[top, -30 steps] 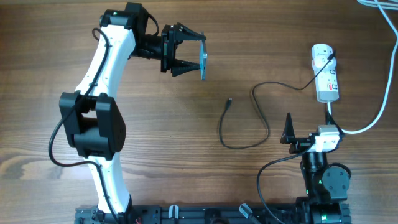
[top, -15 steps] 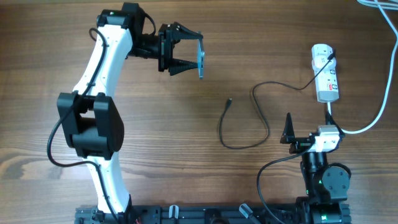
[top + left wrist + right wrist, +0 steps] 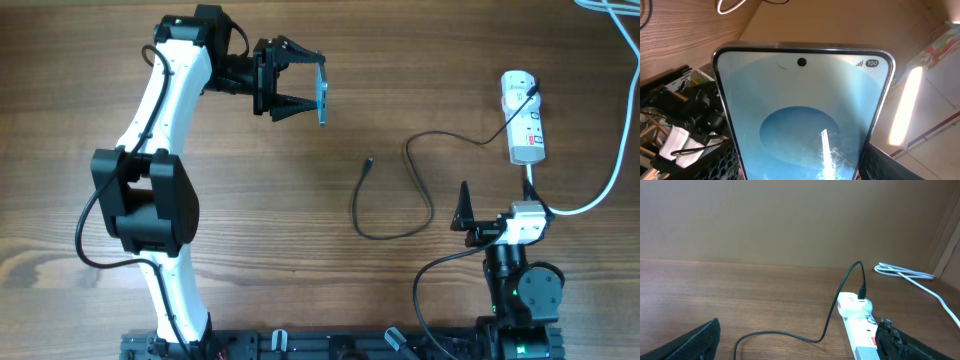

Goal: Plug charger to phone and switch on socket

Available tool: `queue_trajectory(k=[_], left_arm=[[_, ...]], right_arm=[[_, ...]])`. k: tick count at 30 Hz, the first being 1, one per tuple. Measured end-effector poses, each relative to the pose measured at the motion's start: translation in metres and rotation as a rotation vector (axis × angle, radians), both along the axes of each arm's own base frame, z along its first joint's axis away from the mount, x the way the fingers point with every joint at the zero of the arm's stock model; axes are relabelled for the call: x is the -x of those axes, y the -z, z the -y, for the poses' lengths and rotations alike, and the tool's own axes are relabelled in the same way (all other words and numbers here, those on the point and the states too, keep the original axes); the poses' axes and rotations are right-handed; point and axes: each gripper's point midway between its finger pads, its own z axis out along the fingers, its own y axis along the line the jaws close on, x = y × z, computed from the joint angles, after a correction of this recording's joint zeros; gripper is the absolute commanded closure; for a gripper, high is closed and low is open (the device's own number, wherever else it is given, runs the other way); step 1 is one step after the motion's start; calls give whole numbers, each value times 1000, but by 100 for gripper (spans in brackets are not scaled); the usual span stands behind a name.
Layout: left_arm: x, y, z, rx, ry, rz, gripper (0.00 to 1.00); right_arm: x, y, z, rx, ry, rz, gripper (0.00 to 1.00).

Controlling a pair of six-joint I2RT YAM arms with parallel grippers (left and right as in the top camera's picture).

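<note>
My left gripper (image 3: 312, 96) is part open around the phone (image 3: 324, 97) and holds it on edge above the table at the upper middle. In the left wrist view the turquoise screen (image 3: 802, 120) fills the frame between the two fingers. The thin black charger cable (image 3: 420, 190) loops across the middle of the table; its connector tip (image 3: 370, 161) lies free on the wood. The cable runs to a white plug in the white socket strip (image 3: 524, 120) at the far right. My right gripper (image 3: 464, 207) is open and empty, near the table's front right; the socket (image 3: 860, 330) lies ahead of it.
A thick white lead (image 3: 615, 150) curves from the socket strip along the right edge up to the top right corner; it also shows in the right wrist view (image 3: 910, 275). The black base rail (image 3: 330, 345) runs along the front edge.
My left arm shifted very slightly left with the phone in it. The right arm, cable and socket have not moved.
</note>
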Motion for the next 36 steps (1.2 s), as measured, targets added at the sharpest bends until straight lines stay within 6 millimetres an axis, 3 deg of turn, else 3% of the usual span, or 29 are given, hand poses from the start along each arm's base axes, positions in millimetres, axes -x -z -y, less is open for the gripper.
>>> queue_trajectory(k=[36], left_arm=[[0, 0, 0, 0, 0, -3, 26]], right_arm=[[0, 0, 0, 55, 1, 2, 0]])
